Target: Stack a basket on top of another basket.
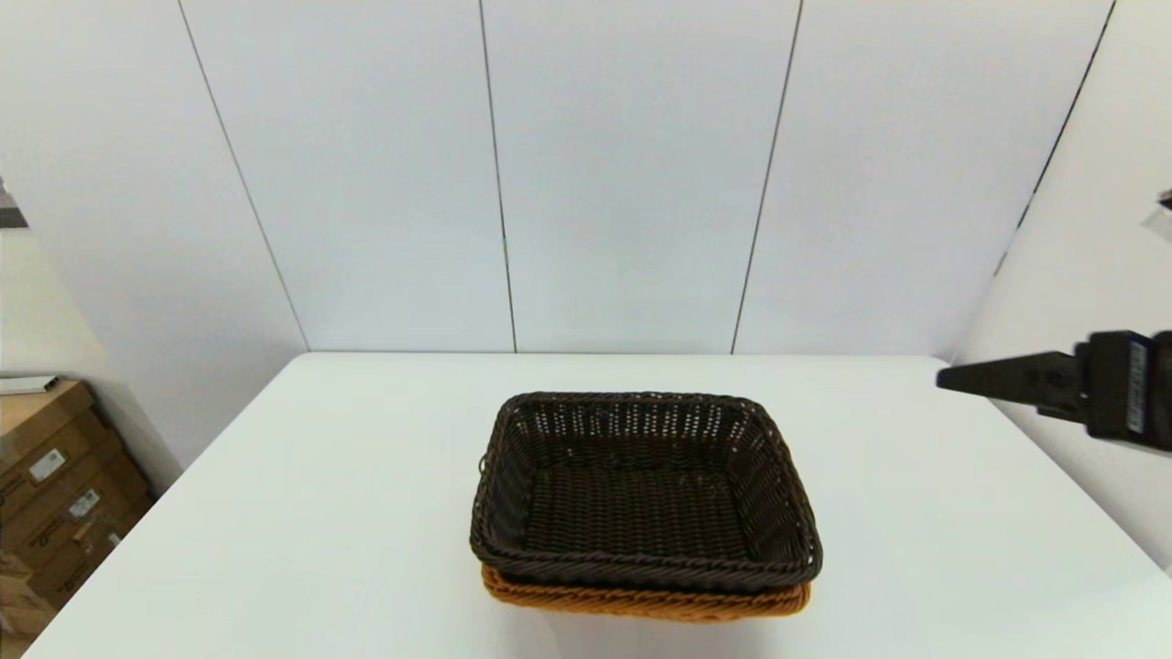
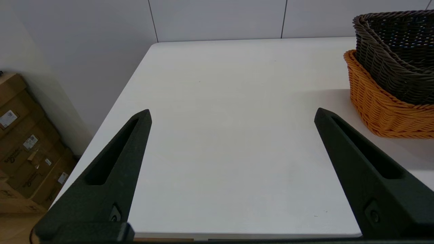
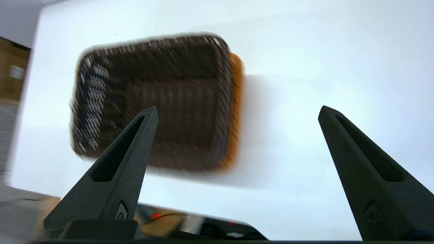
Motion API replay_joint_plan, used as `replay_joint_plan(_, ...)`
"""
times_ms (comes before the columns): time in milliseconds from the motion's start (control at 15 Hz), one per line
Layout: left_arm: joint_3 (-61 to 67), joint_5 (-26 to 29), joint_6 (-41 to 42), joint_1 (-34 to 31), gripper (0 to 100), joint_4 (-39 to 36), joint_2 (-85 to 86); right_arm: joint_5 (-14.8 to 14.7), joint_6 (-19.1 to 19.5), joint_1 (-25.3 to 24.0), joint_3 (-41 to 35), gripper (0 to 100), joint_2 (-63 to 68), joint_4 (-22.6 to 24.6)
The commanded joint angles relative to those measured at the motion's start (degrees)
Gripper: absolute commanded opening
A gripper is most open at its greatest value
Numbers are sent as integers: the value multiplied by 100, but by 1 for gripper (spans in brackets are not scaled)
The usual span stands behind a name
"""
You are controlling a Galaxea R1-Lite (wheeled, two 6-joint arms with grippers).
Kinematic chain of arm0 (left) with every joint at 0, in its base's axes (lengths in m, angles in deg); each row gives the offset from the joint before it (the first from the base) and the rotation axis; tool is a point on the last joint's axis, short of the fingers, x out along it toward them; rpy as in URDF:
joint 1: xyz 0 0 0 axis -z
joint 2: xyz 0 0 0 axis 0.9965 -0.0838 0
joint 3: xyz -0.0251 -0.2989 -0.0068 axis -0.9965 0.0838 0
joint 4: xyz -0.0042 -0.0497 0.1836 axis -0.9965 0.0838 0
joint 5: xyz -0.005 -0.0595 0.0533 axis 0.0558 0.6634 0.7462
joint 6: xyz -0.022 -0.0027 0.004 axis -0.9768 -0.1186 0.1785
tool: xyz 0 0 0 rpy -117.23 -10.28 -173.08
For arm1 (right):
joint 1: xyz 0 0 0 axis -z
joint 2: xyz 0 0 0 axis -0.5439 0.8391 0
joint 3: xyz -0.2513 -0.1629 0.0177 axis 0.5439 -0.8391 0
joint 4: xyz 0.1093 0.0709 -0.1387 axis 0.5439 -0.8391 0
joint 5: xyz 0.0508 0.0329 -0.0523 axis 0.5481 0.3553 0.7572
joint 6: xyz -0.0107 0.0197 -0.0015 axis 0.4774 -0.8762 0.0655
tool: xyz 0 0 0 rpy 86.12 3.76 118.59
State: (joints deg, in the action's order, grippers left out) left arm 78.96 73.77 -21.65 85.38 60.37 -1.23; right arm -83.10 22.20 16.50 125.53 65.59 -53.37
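Note:
The dark brown basket (image 1: 641,490) sits nested inside the orange-tan basket (image 1: 641,601), whose rim shows only along the front. Both rest near the table's front middle. My right gripper (image 1: 952,380) hovers high at the right edge of the head view, well clear of the baskets, open and holding nothing. In the right wrist view the dark basket (image 3: 152,101) lies below the open right gripper (image 3: 237,112), with an orange rim (image 3: 237,101) showing at one side. My left gripper (image 2: 232,113) is open and empty, well above table height at the table's left front, with the stacked baskets (image 2: 393,51) off to its side.
The white table (image 1: 320,503) stands against a pale panelled wall. Cardboard boxes (image 1: 55,494) are stacked on the floor beyond the table's left edge. A wall runs close along the table's right side.

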Motion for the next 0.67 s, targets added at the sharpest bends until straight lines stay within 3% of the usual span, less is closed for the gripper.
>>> replay_joint_plan(67,-1,-2,0,-1,100,2,1,-255,465,-78,-1470,100,-2343,-133)
replay_joint_plan(667,-1,-2,0,-1,100,2,1,-194,509,730,-2718,100,-4488,-371)
